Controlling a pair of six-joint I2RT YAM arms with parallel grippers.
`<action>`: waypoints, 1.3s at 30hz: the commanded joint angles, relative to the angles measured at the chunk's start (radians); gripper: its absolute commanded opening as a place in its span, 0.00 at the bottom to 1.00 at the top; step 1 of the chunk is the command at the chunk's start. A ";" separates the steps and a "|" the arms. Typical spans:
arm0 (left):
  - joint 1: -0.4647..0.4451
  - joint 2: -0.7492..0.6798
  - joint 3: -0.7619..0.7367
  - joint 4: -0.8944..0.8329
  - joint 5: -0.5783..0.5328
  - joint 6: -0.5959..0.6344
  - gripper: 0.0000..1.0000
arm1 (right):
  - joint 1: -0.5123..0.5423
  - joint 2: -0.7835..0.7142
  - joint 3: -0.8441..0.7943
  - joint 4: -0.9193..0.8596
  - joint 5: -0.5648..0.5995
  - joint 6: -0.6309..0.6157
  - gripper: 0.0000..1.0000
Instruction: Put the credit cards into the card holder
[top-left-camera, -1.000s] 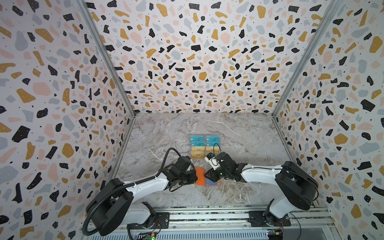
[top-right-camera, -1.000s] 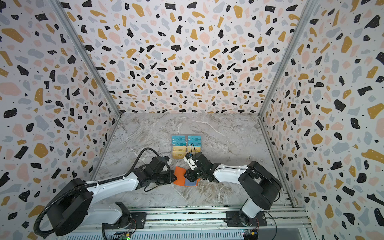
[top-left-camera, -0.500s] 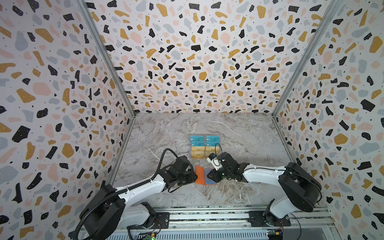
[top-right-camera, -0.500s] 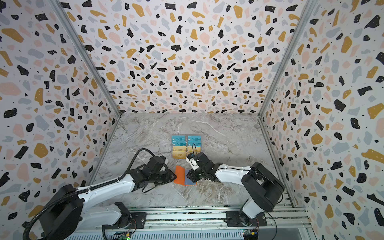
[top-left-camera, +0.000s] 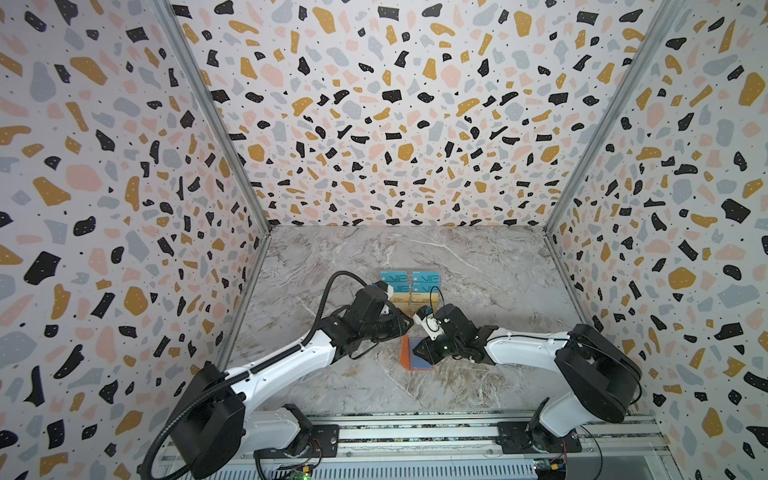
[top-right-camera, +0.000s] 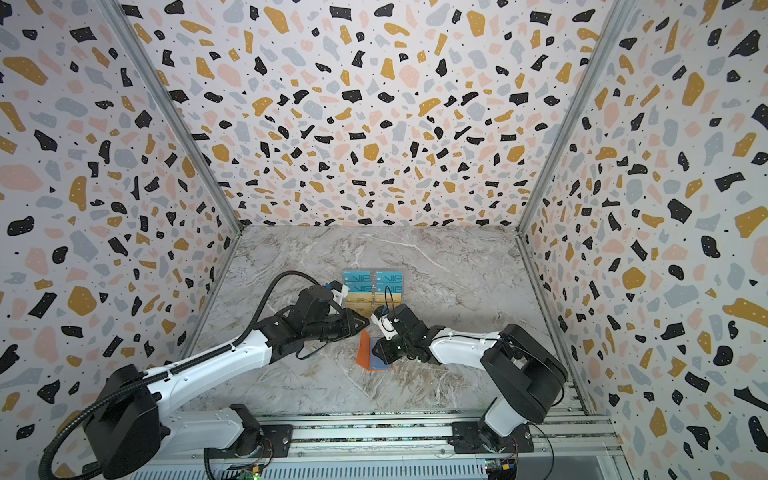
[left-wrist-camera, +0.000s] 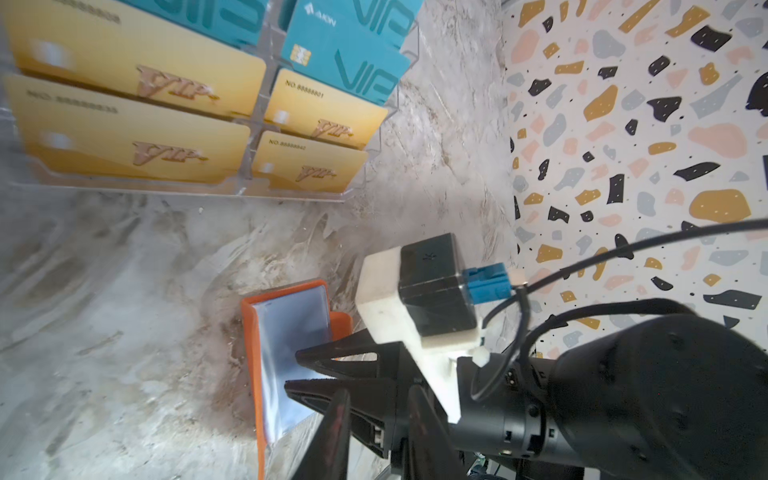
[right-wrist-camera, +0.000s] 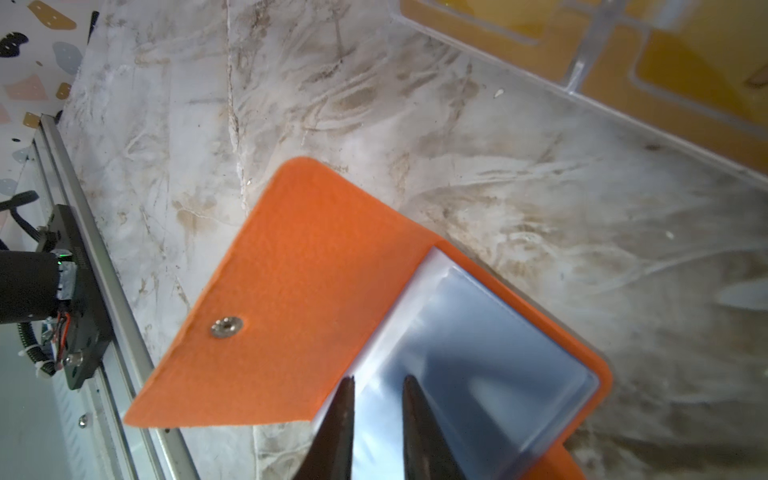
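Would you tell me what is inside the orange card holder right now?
Only clear plastic sleeves show inside the card holder, no card; the right gripper covers part of them, hiding what lies beneath.

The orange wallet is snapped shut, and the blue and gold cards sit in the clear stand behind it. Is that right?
Not quite. The orange wallet is open, not snapped shut: the right wrist view shows its cover swung open and the clear sleeves inside showing. The blue and gold cards do sit in the clear stand behind it.
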 joint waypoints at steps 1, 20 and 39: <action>-0.009 0.037 -0.031 0.085 0.075 -0.010 0.25 | -0.004 -0.030 -0.010 0.017 -0.012 0.017 0.24; -0.018 0.138 -0.095 -0.058 -0.037 0.151 0.08 | -0.029 -0.064 -0.064 -0.024 0.027 0.019 0.21; -0.034 0.225 -0.141 -0.017 -0.064 0.273 0.00 | -0.029 -0.011 -0.052 -0.050 0.070 0.002 0.16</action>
